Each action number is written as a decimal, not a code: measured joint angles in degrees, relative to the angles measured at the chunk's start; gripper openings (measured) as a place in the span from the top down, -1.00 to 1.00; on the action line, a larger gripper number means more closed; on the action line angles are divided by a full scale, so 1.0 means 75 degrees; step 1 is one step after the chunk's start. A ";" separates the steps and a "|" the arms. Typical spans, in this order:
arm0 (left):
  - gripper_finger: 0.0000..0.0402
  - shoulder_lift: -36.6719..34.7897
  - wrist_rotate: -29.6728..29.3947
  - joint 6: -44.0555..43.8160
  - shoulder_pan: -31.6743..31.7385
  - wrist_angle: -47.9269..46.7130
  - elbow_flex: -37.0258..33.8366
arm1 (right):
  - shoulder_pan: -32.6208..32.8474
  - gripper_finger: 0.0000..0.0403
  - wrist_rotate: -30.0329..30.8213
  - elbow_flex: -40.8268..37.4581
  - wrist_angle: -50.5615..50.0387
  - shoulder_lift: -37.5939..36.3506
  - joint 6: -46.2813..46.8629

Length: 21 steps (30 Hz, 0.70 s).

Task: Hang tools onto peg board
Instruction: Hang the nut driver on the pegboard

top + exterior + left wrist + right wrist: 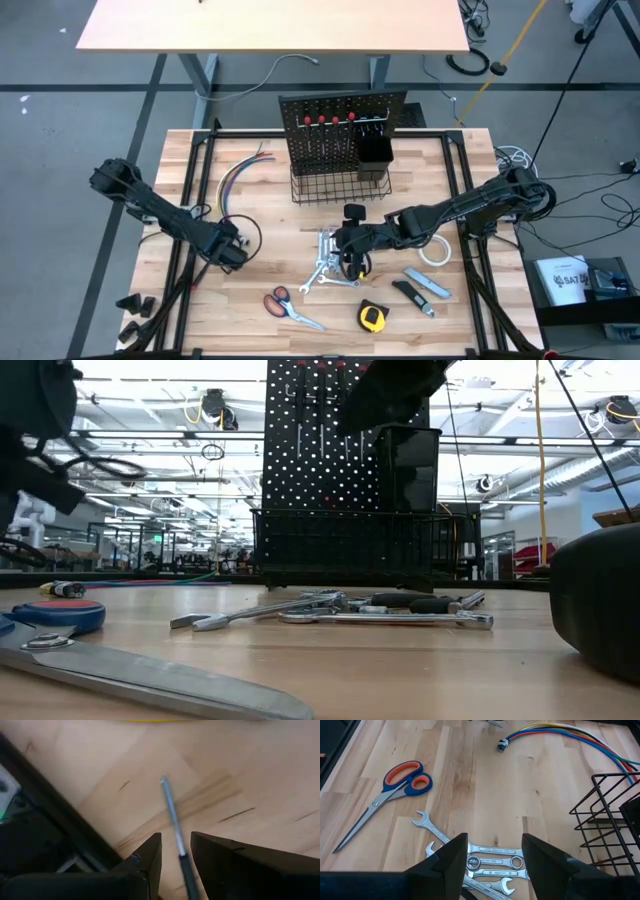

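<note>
Peg board: stood upright at the table's far edge, well apart from your wrenches
Wrenches: lay flat mid-table, directly beneath your right gripper, long axes crossing the gap between its fingers
Right gripper: nearer arm; part-open, holding nothing
Left gripper: at table's left, narrowed around a screwdriver, shaft pointing forward

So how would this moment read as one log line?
left gripper: part-open around screwdriver | right gripper: open over wrenches
</note>
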 joint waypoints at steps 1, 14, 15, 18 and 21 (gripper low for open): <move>0.45 -0.0157 0.0001 -0.0013 0.0000 0.0195 -0.0146 | 0.0000 0.10 -0.0001 0.0000 0.0000 0.0000 0.0000; 0.45 -0.0935 0.0219 -0.0219 0.0000 0.1357 -0.1079 | 0.0000 0.10 0.0001 0.0000 -0.0034 0.0000 -0.0006; 0.45 -0.0934 0.0219 -0.0152 0.0001 0.1431 -0.1083 | 0.0000 0.10 0.0012 0.0003 -0.0031 0.0000 -0.0006; 0.45 -0.0926 0.0204 -0.0160 0.0000 0.1474 -0.1072 | -0.0003 0.10 0.0021 0.0006 -0.0033 0.0000 -0.0027; 0.45 -0.0923 0.0213 -0.0238 0.0000 0.1450 -0.1072 | -0.0003 0.10 0.0023 0.0006 -0.0032 -0.0003 -0.0029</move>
